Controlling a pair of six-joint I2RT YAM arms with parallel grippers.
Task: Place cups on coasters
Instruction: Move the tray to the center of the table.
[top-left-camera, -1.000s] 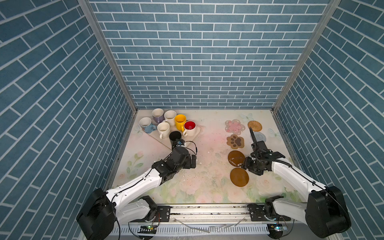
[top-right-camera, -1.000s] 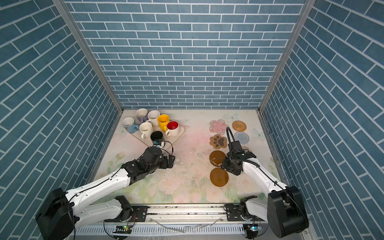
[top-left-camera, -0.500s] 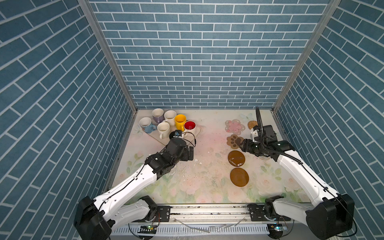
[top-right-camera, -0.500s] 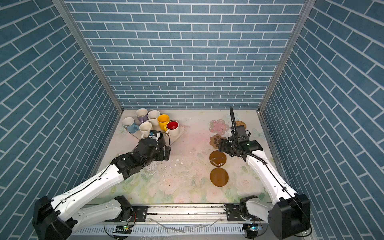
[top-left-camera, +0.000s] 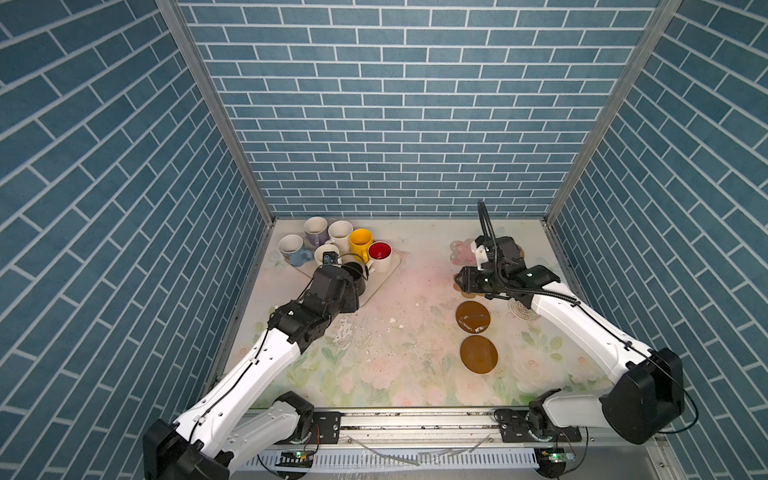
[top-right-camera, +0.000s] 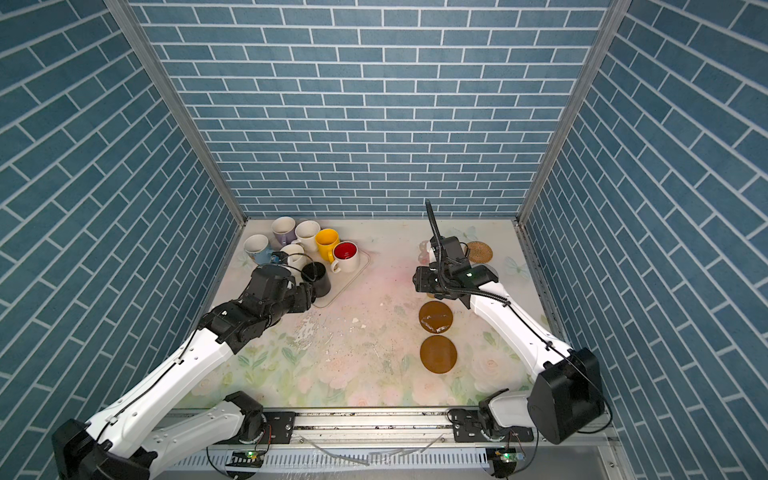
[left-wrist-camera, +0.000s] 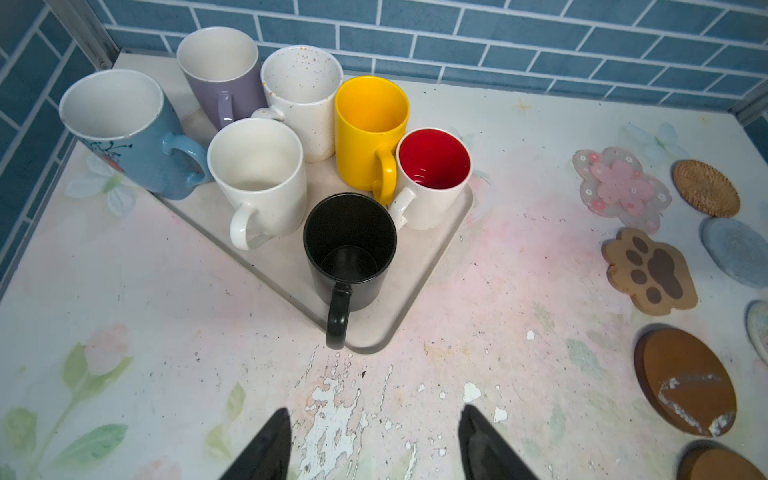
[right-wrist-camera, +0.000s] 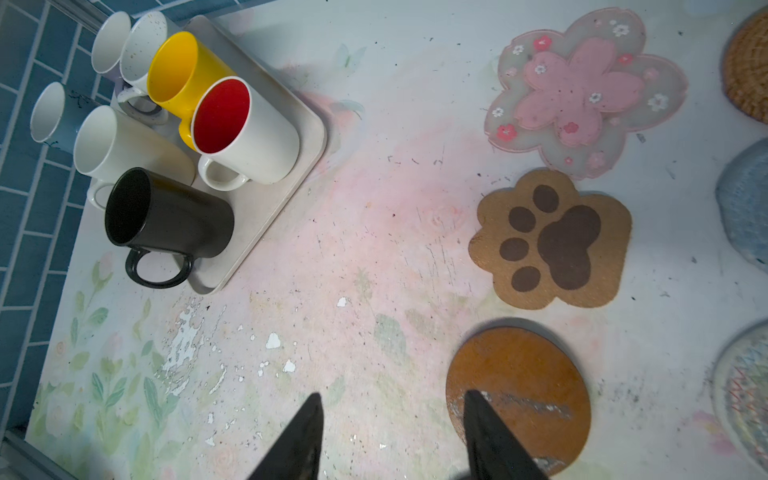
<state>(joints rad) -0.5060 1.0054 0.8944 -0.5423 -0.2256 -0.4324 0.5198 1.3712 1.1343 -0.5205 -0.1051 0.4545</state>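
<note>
Black cup (left-wrist-camera: 349, 249), empty and upright, on cream tray (left-wrist-camera: 419, 266)

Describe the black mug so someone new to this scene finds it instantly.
Find the far left corner of the floral table, where a cream tray holds a cluster of mugs. The black mug stands upright at the tray's near corner, in front of the yellow mug and the red-lined mug. It is the only dark one, with its handle pointing away from the rest.
</note>
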